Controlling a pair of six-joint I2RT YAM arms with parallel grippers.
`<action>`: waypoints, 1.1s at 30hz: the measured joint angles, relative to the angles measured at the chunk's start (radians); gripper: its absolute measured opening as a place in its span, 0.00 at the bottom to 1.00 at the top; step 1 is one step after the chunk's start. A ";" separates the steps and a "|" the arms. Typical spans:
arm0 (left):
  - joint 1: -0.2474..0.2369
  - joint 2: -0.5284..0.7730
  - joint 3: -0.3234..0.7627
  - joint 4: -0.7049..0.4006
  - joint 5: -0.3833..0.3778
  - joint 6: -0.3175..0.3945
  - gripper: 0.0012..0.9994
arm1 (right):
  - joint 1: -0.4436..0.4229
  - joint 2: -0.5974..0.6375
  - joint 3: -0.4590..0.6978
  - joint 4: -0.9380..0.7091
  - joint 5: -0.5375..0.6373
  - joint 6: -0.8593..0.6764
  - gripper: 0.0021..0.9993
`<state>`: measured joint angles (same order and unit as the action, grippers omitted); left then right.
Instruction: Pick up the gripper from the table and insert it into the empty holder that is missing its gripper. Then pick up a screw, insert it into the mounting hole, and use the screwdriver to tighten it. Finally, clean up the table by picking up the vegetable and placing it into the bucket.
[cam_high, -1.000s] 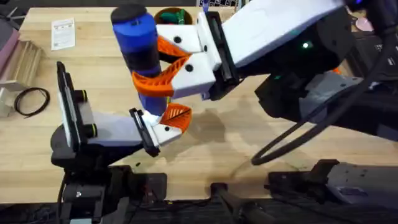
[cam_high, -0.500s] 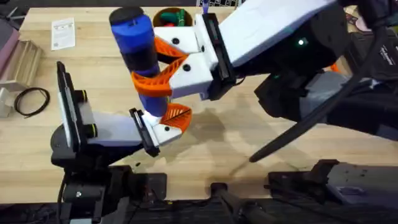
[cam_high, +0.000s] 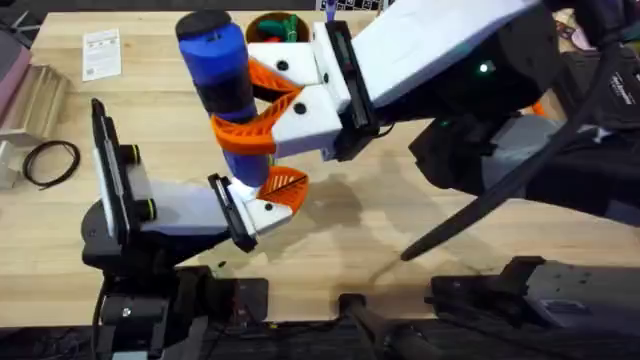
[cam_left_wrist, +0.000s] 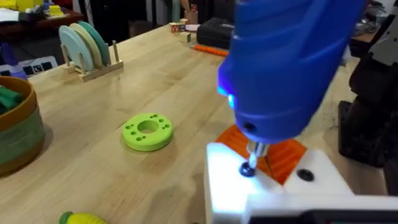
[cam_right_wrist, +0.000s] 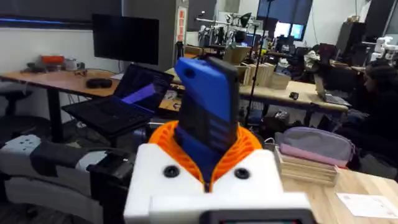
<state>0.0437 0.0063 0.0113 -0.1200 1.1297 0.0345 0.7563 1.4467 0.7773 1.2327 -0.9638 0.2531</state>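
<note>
The blue screwdriver (cam_high: 215, 70) stands upright with my right gripper (cam_high: 250, 128) shut on it between its orange pads (cam_right_wrist: 249, 144). In the left wrist view the screwdriver (cam_left_wrist: 292, 62) has its metal bit resting on a black screw (cam_left_wrist: 248, 169) in the white holder (cam_left_wrist: 273, 190). The orange gripper (cam_left_wrist: 283, 155) sits in that holder. The holder belongs to my left gripper (cam_high: 270, 195), low over the table's middle. The bucket (cam_high: 262, 20) stands at the far edge, with green toys inside. The yellow vegetable (cam_left_wrist: 81, 219) lies on the table near the bucket (cam_left_wrist: 15, 134).
A green round disc (cam_left_wrist: 148, 130) lies on the wood near the bucket. A wooden rack of discs (cam_left_wrist: 93, 46) stands farther off. At the table's left are a paper card (cam_high: 100, 52), a black cable loop (cam_high: 50, 162) and a pale wooden crate.
The right arm and screwdriver shifted very slightly left a second ago and have held still since. The left arm has not moved.
</note>
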 joint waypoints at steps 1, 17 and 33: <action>0.000 0.000 0.000 0.000 0.000 0.000 0.01 | 0.000 0.000 0.000 0.000 0.001 0.000 0.02; 0.000 0.000 0.000 0.000 0.000 0.000 0.01 | 0.000 0.000 0.000 -0.014 0.010 -0.015 0.02; 0.000 0.000 0.000 0.000 0.000 0.000 0.01 | 0.000 0.000 0.000 -0.025 0.024 -0.019 0.02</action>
<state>0.0437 0.0063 0.0113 -0.1200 1.1297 0.0345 0.7563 1.4467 0.7773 1.2079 -0.9394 0.2340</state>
